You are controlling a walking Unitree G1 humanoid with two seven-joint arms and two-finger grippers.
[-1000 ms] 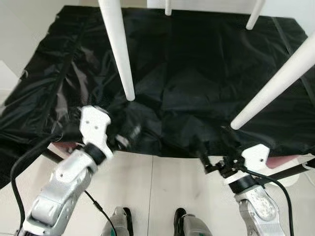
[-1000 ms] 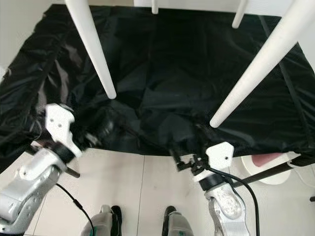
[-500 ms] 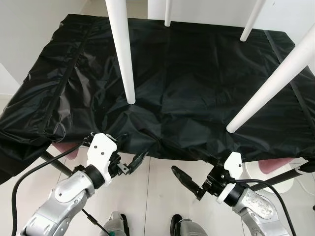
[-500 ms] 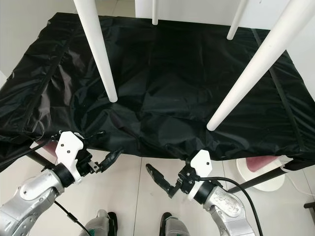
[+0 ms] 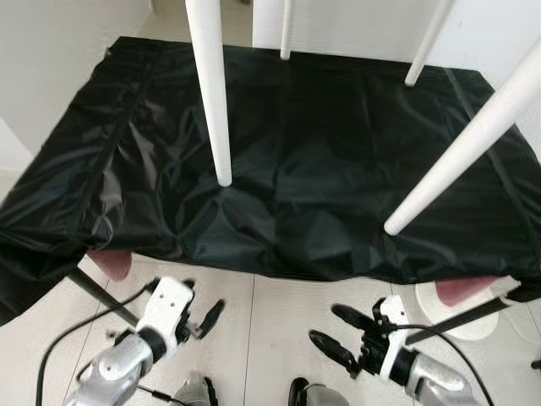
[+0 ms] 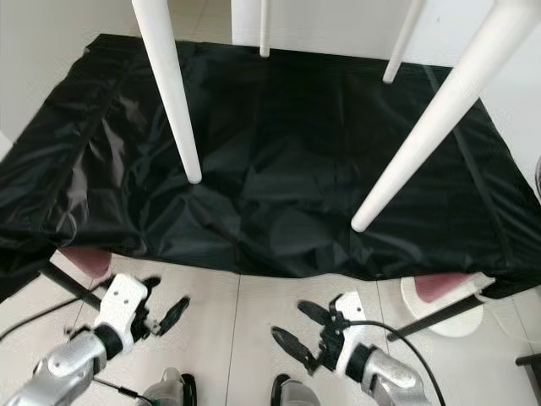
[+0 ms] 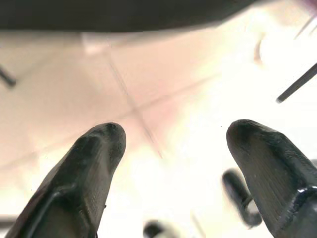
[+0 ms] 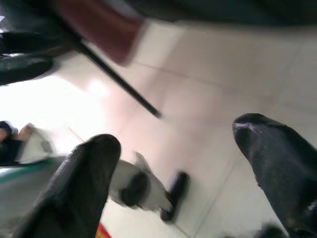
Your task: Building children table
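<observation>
— What lies ahead of the grippers?
— A black sheet (image 5: 321, 161) spread wide just beyond both, with four white table legs (image 5: 211, 101) standing up from it: the table is upright on top of the cover.
— And below?
— Pale tiled floor (image 5: 270, 313), with a pinkish stool (image 5: 110, 264) near the left gripper, blurred, so perhaps a stool.
— The hands?
— Left gripper (image 5: 203, 317) fingers spread, holding nothing. Right gripper (image 5: 342, 334) likewise parted, empty, over the floor.
</observation>
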